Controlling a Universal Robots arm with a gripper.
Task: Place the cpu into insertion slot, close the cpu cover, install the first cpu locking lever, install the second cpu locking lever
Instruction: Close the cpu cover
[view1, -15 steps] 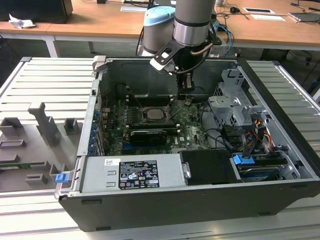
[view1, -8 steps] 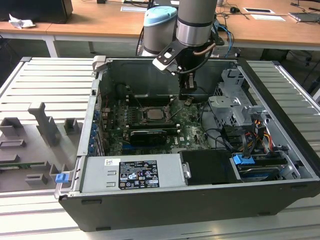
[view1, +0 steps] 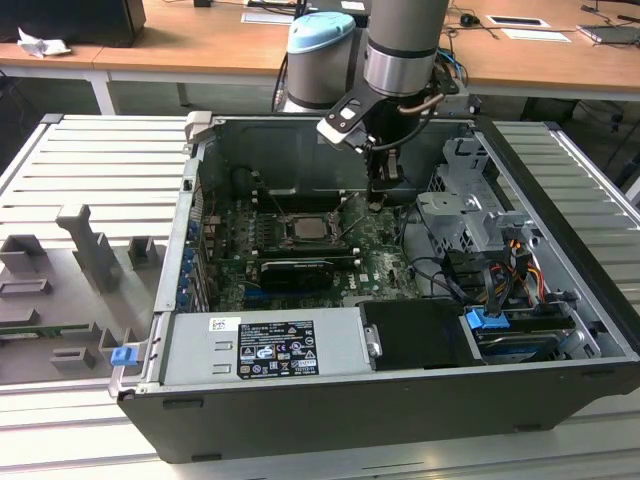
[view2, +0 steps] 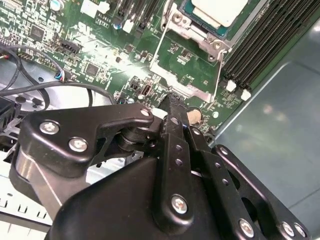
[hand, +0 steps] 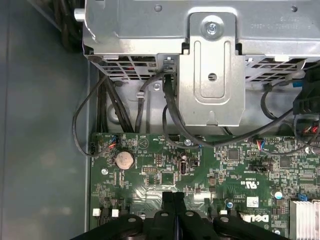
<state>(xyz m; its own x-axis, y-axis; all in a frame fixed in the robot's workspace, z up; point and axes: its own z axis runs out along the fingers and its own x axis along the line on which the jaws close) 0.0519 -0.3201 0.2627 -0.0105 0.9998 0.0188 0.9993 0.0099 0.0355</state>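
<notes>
- One risk: the closed, empty gripper (view2: 172, 102) slips off the lever (view2: 156, 50) and gouges the board (view2: 100, 45) near its edge
- Another: a skewed push lifts the cover (view2: 186, 24) off the cpu (view2: 220, 10)

Single arm (view1: 402, 45) reaching down from above, wrist near vertical, claw (view1: 380, 198) pointing downward — fingers (hand: 167, 202) pressed tight together

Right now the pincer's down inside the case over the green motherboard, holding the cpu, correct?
Not holding it. The cpu sits in the insertion slot, apart from the pincer, as the second wrist view shows. The rest stands: the pincer is down inside the case, over the green motherboard.
</notes>
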